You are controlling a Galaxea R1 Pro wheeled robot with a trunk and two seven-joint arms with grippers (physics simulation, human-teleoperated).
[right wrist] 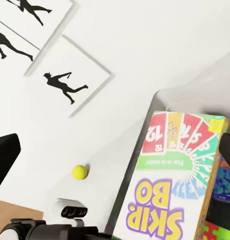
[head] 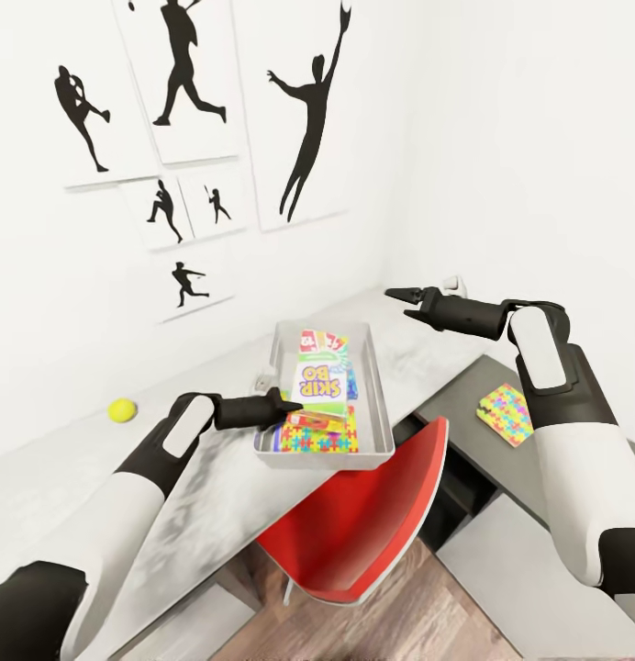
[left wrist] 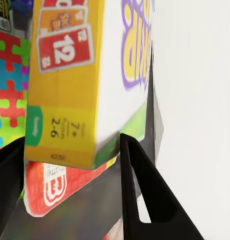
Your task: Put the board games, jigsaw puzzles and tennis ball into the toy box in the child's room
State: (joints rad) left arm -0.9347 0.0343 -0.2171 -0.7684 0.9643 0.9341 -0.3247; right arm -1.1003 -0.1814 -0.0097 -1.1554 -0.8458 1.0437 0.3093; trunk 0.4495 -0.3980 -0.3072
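Observation:
The pale toy box (head: 380,404) sits on the mottled table (head: 217,477). In it the white SKIP-BO box (head: 319,381) leans over a red game box (head: 316,423) and a jigsaw puzzle (head: 328,442). The SKIP-BO box's red-and-white printed end (head: 323,341) lies at the bin's far end. My left gripper (head: 292,404) is open at the bin's near-left rim. Its fingers (left wrist: 139,195) flank the near end of the SKIP-BO box (left wrist: 105,75), above the red box (left wrist: 45,187). My right gripper (head: 398,301) hangs open and empty beyond the bin. The tennis ball (head: 122,409) rests on the table to the left. A second jigsaw puzzle (head: 506,413) lies on the dark cabinet.
A red chair (head: 373,514) stands tucked against the table just below the toy box. The dark grey cabinet (head: 464,395) adjoins the table at the right, lower than it. White walls with black sports silhouettes (head: 308,119) rise behind the table. Wood floor (head: 382,633) shows under the chair.

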